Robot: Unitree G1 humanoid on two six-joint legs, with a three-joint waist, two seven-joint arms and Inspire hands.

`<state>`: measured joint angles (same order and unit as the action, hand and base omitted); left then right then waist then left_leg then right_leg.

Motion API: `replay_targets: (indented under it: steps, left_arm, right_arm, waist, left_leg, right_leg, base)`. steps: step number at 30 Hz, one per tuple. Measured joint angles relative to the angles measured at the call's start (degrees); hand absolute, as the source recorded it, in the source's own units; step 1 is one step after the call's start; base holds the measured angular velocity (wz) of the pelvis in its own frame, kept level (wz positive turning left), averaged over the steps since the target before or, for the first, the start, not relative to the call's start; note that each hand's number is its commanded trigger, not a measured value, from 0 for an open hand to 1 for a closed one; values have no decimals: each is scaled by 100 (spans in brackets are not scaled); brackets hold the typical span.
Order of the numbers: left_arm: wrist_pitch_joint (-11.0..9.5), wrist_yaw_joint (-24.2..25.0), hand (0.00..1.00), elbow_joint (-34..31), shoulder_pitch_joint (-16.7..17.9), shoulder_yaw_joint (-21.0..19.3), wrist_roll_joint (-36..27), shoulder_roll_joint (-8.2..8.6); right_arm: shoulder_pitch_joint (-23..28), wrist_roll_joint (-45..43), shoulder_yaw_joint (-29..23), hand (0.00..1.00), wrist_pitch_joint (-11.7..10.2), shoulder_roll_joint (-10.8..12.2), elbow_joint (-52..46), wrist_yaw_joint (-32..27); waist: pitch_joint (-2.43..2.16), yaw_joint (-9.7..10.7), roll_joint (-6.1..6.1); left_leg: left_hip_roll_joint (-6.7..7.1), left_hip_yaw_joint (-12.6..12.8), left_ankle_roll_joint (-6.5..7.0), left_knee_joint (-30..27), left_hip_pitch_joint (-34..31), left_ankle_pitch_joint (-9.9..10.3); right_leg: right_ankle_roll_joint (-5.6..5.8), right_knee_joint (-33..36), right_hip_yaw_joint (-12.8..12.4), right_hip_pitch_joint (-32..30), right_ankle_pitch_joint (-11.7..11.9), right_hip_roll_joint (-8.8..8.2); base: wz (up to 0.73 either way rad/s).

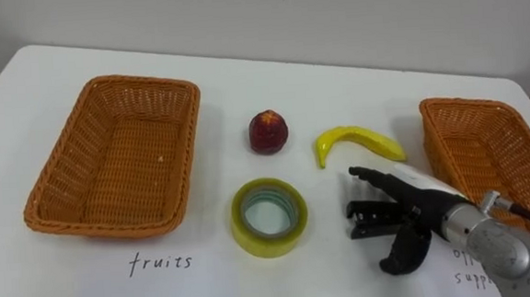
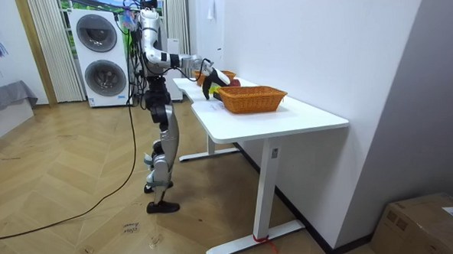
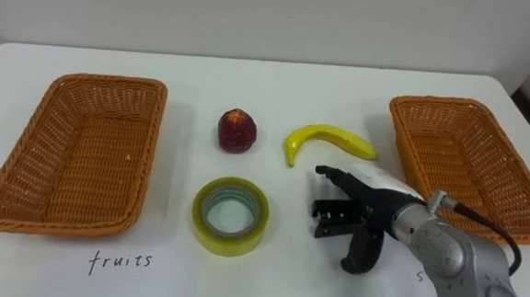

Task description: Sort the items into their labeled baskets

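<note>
The banana (image 1: 357, 143) is lying on the white table (image 1: 89, 288), curving just beyond the right hand (image 1: 414, 204) without touching it. To its left a red fruit (image 1: 269, 132) is sitting upright, and nearer the robot a yellow tape roll (image 1: 269, 217) is lying flat, apart from the hand's dark fingertips (image 1: 357, 173). The hand is hovering low with its fingers loosely spread toward the tape and the thumb hanging downward, gripping nothing that can be made out. A wicker basket (image 1: 186, 144) is standing at the far left above a handwritten label (image 1: 159, 262); a second basket (image 1: 449, 146) is sitting just right of the hand.

The eye views are giving this layout from above. The room view is adding that the robot is standing upright at the table's long side, reaching over it, with stacked washing machines (image 2: 100, 33) behind it.
</note>
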<state>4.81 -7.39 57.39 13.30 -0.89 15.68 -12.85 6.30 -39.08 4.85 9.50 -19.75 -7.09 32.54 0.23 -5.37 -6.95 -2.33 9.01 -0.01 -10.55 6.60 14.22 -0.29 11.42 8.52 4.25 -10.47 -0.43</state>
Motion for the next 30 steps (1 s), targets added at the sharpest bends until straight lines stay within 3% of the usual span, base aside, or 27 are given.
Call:
replay_targets:
  steps: [6, 7, 8, 9, 16, 22, 30]
  left_arm:
    - [13, 1, 0, 0, -12, 15, -39, 27]
    - [13, 1, 0, 0, -16, 14, -38, 34]
    - [15, -1, 0, 0, -18, 14, -39, 40]
    - [26, -3, 0, 0, -15, 16, -48, 41]
    - [112, -3, 0, -124, -22, 38, -47, 42]
    - [113, -3, 0, -241, -33, 50, -47, 55]
    - [111, -3, 0, -226, -107, 44, -62, 82]
  right_arm:
    - [-80, -157, 84, 0, 64, 0, 46, 18]
    - [-80, -163, 84, 58, 69, 0, 47, 18]
    - [-80, -168, 84, 69, 94, 1, 58, 17]
    - [-93, -167, 84, 100, 137, 1, 85, 16]
    - [-198, -225, 85, 100, 253, 5, 215, -36]
    - [-303, -447, 91, 100, 284, 54, 299, -279]
    - [-362, -388, 95, 100, 258, 132, 449, -369]
  waist:
    - [-14, 4, 26]
    - [-16, 4, 30]
    - [-16, 8, 31]
    - [-16, 5, 31]
    - [-17, 9, 36]
    - [-51, -8, 91]
    - [-45, -66, 90]
  left_leg:
    - [-6, -6, 0, -29, 2, 0]
    - [-7, -7, 0, -25, 2, 0]
    - [-6, -12, 1, -22, 0, 0]
    - [-7, -16, 1, -12, -4, 1]
    - [-9, -35, 3, -34, -42, 1]
    - [-7, -40, 7, -56, -90, -5]
    - [-3, -37, 8, -84, -85, -6]
  right_leg:
    - [2, -92, 66, 61, 51, -2]
    - [3, -90, 89, 61, 53, -3]
    - [2, -84, 107, 58, 54, -6]
    - [0, -82, 110, 59, 56, -6]
    - [-9, -80, 119, 46, 79, -6]
    - [-7, -81, 125, -5, 80, -6]
    - [-7, -93, 129, 20, 80, -13]
  base:
    - [1]
    - [0]
    - [0]
    - [0]
    - [0]
    - [0]
    - [0]
